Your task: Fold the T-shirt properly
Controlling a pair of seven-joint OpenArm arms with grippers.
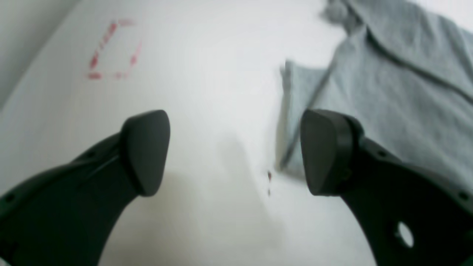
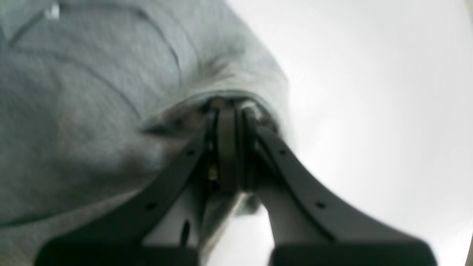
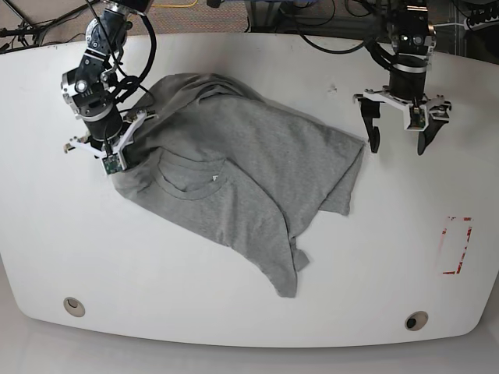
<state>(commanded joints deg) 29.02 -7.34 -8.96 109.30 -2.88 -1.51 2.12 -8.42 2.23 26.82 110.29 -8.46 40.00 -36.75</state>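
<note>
The heather-grey T-shirt lies crumpled and skewed across the middle-left of the white table, its crew neck with a small white tag facing up. My right gripper is at the shirt's left edge, shut on a bunched fold of the grey cloth; the wrist view shows fabric pinched between the closed fingertips. My left gripper hangs open above the bare table just right of the shirt's right edge. In its wrist view the open left gripper holds nothing, and the shirt lies beyond the right finger.
A red dashed rectangle is marked on the table's right side, also visible as a red marking in the left wrist view. Two round holes sit near the front edge. Cables run along the back edge.
</note>
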